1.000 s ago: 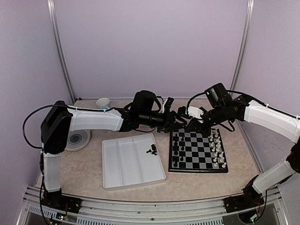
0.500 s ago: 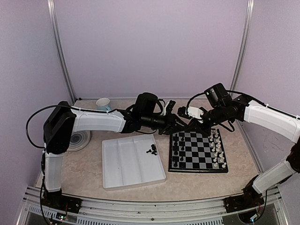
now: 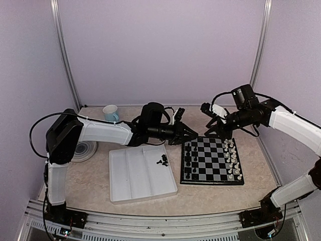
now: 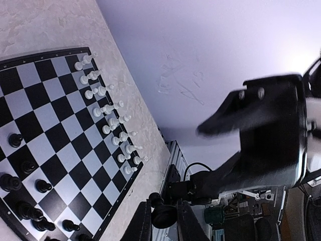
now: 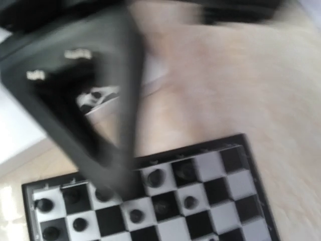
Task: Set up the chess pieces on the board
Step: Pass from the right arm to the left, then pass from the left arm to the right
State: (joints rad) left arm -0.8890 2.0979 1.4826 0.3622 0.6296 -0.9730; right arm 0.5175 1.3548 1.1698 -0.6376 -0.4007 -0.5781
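Note:
A black chess piece (image 4: pixel 167 215) is pinched between the fingers of my left gripper (image 4: pixel 163 224), which is shut on it. That gripper (image 3: pixel 192 134) hovers just off the board's (image 3: pixel 213 160) far left corner. Several black chess pieces (image 3: pixel 188 159) stand on the board's left columns, and more lie loose (image 3: pixel 162 160) in the white tray. My right gripper (image 3: pixel 216 129) hangs over the board's far edge, apart from the left gripper, open with nothing in it. The blurred right wrist view shows the board (image 5: pixel 220 201) and the left gripper (image 5: pixel 85 100), not my own fingers.
White chess pieces (image 3: pixel 231 160) fill the board's right columns. The white compartment tray (image 3: pixel 135 175) lies left of the board. A pale blue cup (image 3: pixel 110 112) stands at the back left, and a round white disc (image 3: pixel 83 149) lies beside the left arm.
The grippers were together over the board's far left corner. The right gripper has opened and pulled away up and to the right; the left has shut on the black piece.

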